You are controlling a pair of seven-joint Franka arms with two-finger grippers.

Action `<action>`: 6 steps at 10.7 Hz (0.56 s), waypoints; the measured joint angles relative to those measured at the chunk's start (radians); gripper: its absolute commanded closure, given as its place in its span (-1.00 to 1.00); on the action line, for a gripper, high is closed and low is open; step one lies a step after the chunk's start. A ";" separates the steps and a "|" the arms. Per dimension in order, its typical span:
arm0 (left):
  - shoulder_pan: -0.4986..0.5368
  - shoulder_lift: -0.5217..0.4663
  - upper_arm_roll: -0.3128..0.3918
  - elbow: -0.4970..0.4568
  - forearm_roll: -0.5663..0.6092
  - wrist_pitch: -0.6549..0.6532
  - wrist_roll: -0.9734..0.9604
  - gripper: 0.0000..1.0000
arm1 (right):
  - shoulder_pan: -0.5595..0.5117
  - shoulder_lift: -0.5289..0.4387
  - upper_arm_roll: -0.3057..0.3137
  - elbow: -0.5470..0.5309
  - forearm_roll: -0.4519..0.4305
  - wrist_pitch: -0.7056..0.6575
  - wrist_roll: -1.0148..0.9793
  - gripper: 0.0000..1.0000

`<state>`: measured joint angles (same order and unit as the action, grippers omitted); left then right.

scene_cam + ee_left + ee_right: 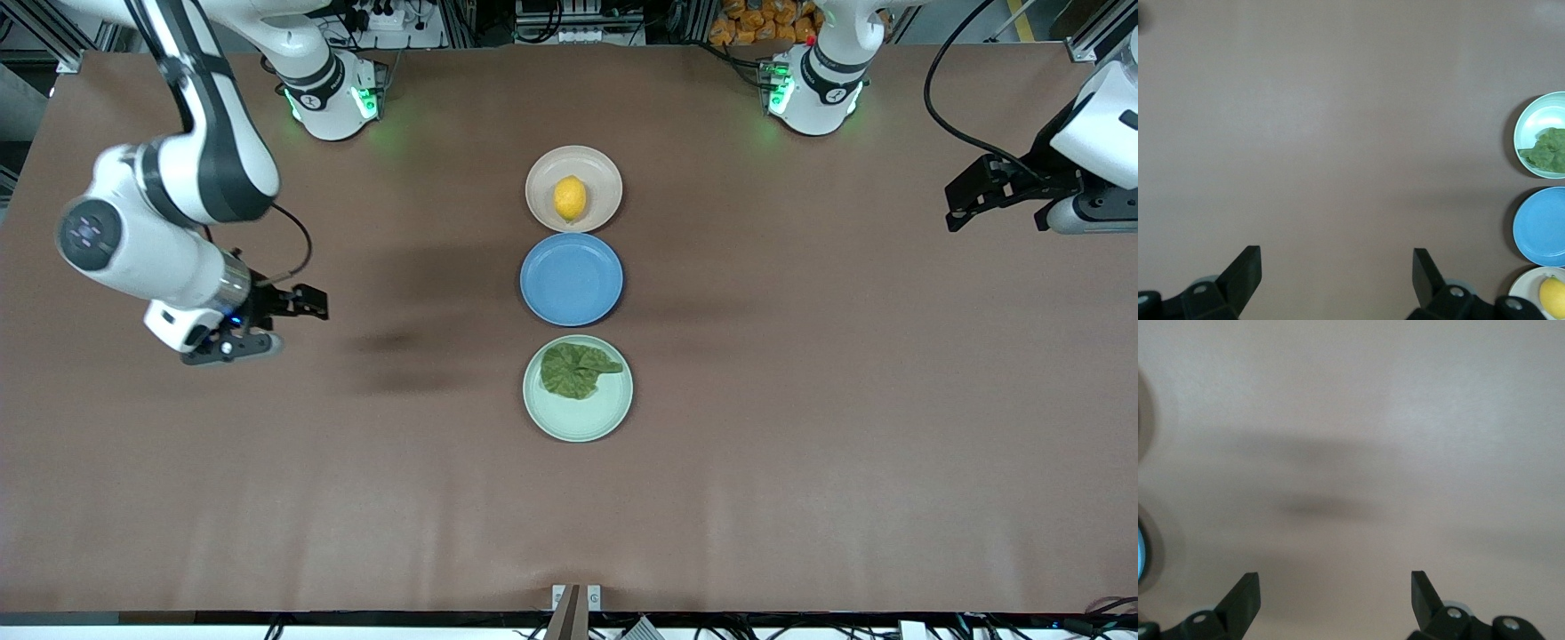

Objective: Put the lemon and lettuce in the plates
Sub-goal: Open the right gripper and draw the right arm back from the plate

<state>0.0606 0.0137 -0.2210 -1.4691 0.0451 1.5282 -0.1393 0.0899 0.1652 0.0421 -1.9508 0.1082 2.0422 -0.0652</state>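
Front view: right gripper [307, 302] hangs over bare table toward the right arm's end, fingers apart, holding nothing; left gripper [956, 203] likewise spread and empty over the left arm's end. Both are well apart from the plates, the right one still moving, likely pulling back since nothing is left to carry. The lemon [570, 197] lies in the beige plate [542, 173], farthest from the camera. The lettuce [578, 370] lies in the mint plate [578, 422], nearest. The blue plate [571, 279] between them is bare. Task looks done.
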 measured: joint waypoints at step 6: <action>0.000 0.000 0.000 -0.001 0.000 -0.001 0.000 -1.00 | -0.052 -0.208 0.007 0.038 -0.054 -0.138 -0.004 -1.00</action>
<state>0.0610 0.0137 -0.2210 -1.4698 0.0451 1.5277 -0.1390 0.0382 -0.0431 0.0493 -1.9127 0.0544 1.9038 -0.0693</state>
